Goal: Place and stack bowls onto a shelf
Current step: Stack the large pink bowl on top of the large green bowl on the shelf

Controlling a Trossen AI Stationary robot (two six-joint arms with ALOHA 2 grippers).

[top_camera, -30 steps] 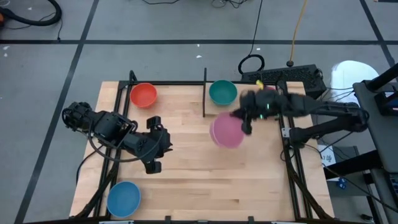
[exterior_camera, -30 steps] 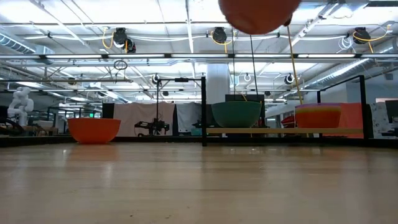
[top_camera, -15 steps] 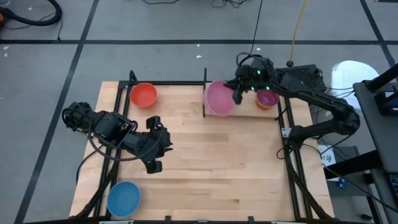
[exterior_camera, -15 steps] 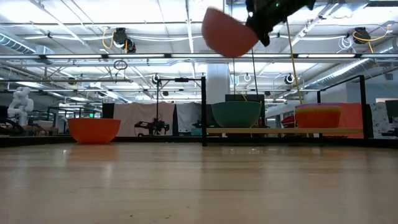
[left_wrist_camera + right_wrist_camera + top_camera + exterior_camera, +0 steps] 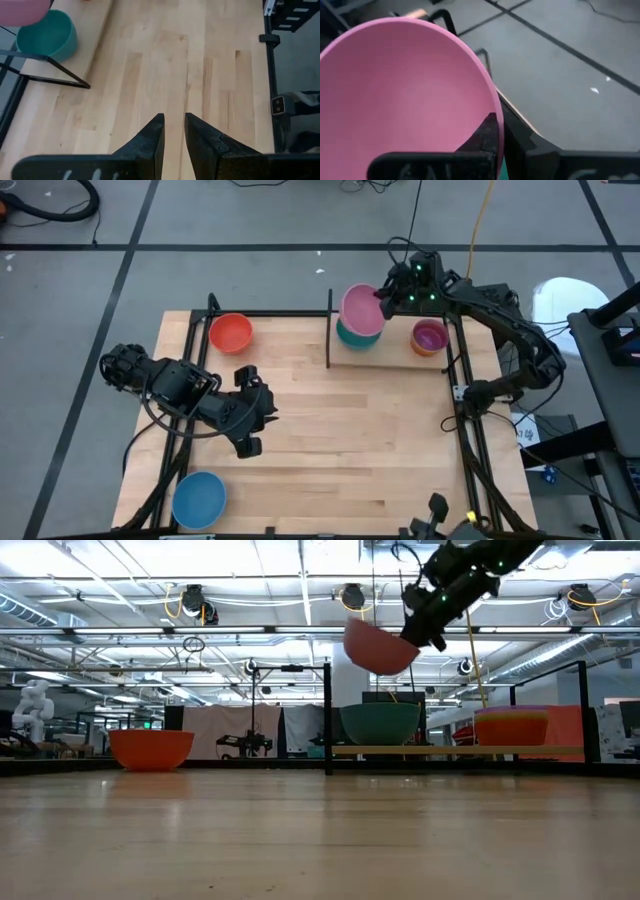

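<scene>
My right gripper [image 5: 384,300] is shut on a large pink bowl [image 5: 360,308] and holds it in the air just above the teal bowl [image 5: 352,338]. The teal bowl stands on the left end of the shelf [image 5: 450,751], beside the shelf's black post [image 5: 327,718]. A stack of small bowls [image 5: 430,337], purple on top, stands on the shelf's right end. My left gripper [image 5: 173,131] hovers over the table's left half, a narrow slit between its fingers and nothing in them. My right gripper pinches the pink bowl's wall at the rim [image 5: 496,117], one finger [image 5: 485,137] inside and one outside. It comes slanting down from the table's right. The bowl [image 5: 378,648] hangs clear over the teal bowl [image 5: 380,723], tipped, its hollow still facing up.
A red-orange bowl [image 5: 231,332] sits on the table at the far left, left of the post. A blue bowl [image 5: 198,498] sits at the near left corner. Black frame rails [image 5: 470,440] run along the table's sides. The table's middle and near right are bare wood.
My right gripper has carried the pink bowl from above the table's middle right toward the far edge and slightly down. The bowl now hangs over the teal bowl on the shelf, more tipped than before.
</scene>
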